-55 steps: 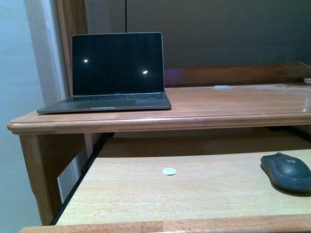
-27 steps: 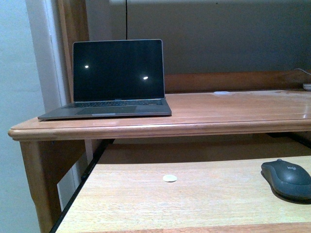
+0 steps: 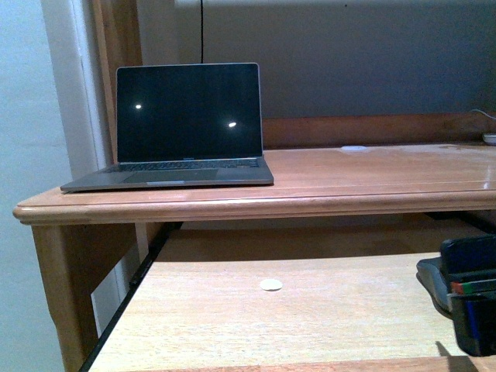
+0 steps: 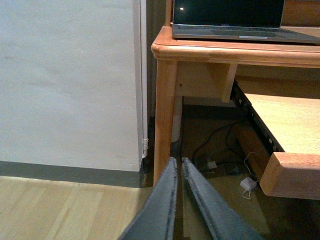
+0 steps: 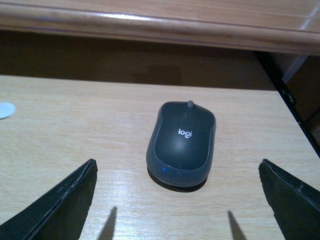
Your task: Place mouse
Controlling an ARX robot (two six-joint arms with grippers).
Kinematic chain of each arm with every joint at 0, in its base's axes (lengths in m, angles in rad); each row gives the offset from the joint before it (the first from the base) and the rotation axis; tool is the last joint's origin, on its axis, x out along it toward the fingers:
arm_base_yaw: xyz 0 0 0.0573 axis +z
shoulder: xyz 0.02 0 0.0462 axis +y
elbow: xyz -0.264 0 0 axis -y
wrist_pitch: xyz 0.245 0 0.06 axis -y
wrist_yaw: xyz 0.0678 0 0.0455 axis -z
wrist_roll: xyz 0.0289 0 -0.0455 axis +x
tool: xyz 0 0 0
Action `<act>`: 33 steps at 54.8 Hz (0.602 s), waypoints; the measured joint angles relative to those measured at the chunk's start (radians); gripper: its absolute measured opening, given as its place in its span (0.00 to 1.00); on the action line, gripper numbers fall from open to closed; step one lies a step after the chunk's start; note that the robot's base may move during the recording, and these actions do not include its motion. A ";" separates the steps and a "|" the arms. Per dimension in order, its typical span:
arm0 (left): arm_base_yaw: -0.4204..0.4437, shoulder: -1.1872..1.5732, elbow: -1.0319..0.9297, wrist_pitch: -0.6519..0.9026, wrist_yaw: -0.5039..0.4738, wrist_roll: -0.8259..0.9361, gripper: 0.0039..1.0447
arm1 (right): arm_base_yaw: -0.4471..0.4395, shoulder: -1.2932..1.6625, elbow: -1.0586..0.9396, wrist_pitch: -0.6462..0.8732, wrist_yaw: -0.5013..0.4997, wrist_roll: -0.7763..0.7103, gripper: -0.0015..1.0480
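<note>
The dark grey mouse (image 5: 182,142) with a white logo lies on the pale pull-out tray (image 5: 75,125), between and just ahead of my right gripper's (image 5: 177,172) wide-open fingers (image 5: 60,200). In the front view only the mouse's left edge (image 3: 431,279) shows at the far right; the right gripper (image 3: 471,306) stands over it and hides the rest. My left gripper (image 4: 178,161) is shut and empty, held low beside the desk leg (image 4: 165,115), above the floor.
An open dark laptop (image 3: 186,124) stands on the upper desk top (image 3: 372,174) at the left. A small white round disc (image 3: 270,284) lies mid-tray. The desk's rounded front edge (image 5: 160,27) overhangs the tray. Cables and an adapter (image 4: 248,183) lie on the floor below.
My right gripper has come into the front view at the far right and now covers most of the mouse. The camera view shifted slightly between the earliest frame and now.
</note>
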 joint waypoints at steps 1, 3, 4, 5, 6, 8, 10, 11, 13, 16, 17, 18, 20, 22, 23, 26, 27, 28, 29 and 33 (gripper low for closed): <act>0.000 0.000 0.000 0.000 0.000 0.000 0.29 | 0.006 0.021 0.013 -0.010 0.018 0.000 0.93; 0.000 0.000 0.000 0.000 0.000 0.000 0.34 | 0.010 0.042 0.027 -0.022 0.032 0.003 0.93; 0.000 0.000 0.000 0.000 0.000 0.000 0.36 | 0.011 0.048 0.033 -0.027 0.035 0.005 0.93; 0.000 0.000 0.000 0.000 0.000 0.000 0.39 | 0.013 0.061 0.044 -0.039 0.042 0.008 0.93; 0.000 0.000 0.000 0.000 0.000 0.000 0.41 | 0.014 0.067 0.049 -0.045 0.044 0.010 0.93; 0.000 0.000 0.000 0.000 0.000 0.000 0.46 | 0.018 0.085 0.064 -0.058 0.055 0.015 0.93; 0.000 0.000 0.000 0.000 0.000 0.000 0.51 | 0.022 0.102 0.076 -0.060 0.068 0.016 0.93; 0.000 0.000 0.000 0.000 0.000 0.000 0.56 | 0.028 0.118 0.087 -0.060 0.086 0.017 0.93; 0.000 0.000 0.000 0.000 0.000 0.000 0.63 | 0.035 0.137 0.103 -0.060 0.103 0.016 0.93; 0.000 0.000 0.000 0.000 0.000 0.000 0.72 | 0.045 0.159 0.122 -0.058 0.131 0.016 0.93; 0.000 0.000 0.000 0.000 0.000 0.000 0.75 | 0.047 0.169 0.130 -0.058 0.142 0.016 0.93; 0.000 0.000 0.000 0.000 0.000 0.000 0.77 | 0.048 0.173 0.134 -0.060 0.145 0.016 0.93; 0.000 0.000 0.000 0.000 0.000 0.000 0.82 | 0.051 0.187 0.148 -0.071 0.158 0.019 0.93; 0.000 0.000 0.000 0.000 0.000 0.000 0.87 | 0.051 0.201 0.160 -0.082 0.169 0.022 0.93; 0.000 0.000 0.000 0.000 0.000 0.000 0.90 | 0.051 0.210 0.169 -0.089 0.176 0.027 0.93; 0.000 0.000 0.000 0.000 0.000 0.001 0.94 | 0.051 0.234 0.188 -0.108 0.187 0.036 0.93; 0.000 0.000 0.000 0.000 0.000 0.001 0.93 | 0.051 0.243 0.195 -0.116 0.190 0.040 0.93; 0.000 0.000 0.000 0.000 0.000 0.001 0.92 | 0.051 0.256 0.204 -0.127 0.197 0.046 0.93; 0.000 0.000 0.000 0.000 0.000 0.001 0.92 | 0.051 0.265 0.210 -0.133 0.200 0.050 0.93; 0.000 0.000 0.000 0.000 0.000 0.001 0.93 | 0.051 0.300 0.231 -0.140 0.216 0.061 0.93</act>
